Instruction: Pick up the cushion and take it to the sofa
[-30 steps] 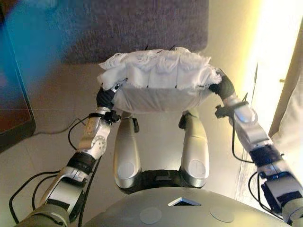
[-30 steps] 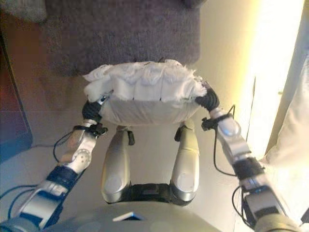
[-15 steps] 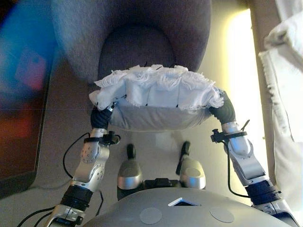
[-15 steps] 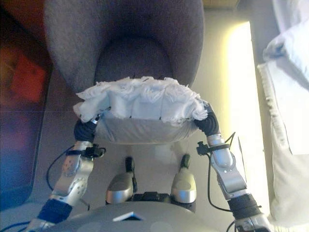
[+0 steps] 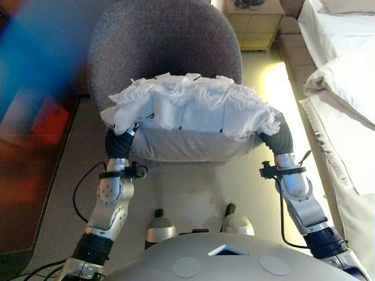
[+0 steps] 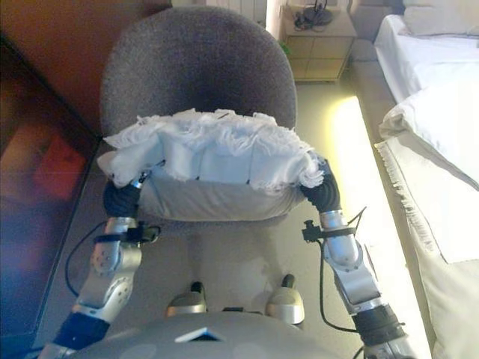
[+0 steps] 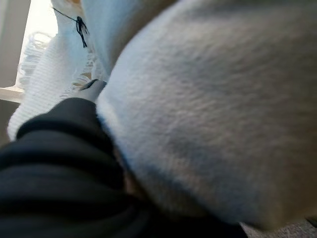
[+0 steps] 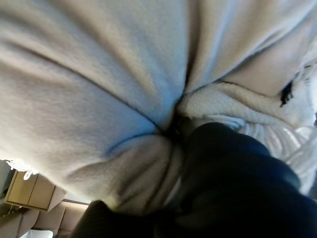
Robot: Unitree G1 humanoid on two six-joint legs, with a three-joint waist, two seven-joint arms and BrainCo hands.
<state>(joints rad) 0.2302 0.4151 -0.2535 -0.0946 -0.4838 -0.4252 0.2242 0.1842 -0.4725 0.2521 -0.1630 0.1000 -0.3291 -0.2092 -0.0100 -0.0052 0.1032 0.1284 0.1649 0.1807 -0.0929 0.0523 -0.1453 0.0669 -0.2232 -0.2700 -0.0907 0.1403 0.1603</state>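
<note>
The fingers of both hands are buried in the cushion (image 5: 190,120), so whether they curl round it or press flat cannot be told from any view. The left hand (image 5: 119,143) and right hand (image 5: 278,136) clamp its two ends, holding it level in the air just in front of the grey sofa chair (image 5: 164,44). To finish well, the robot should probably keep equal inward pressure, carry the cushion forward over the seat, lower it until the seat bears it, then ease both hands apart together. A white bed (image 5: 345,88) stands to the right.
</note>
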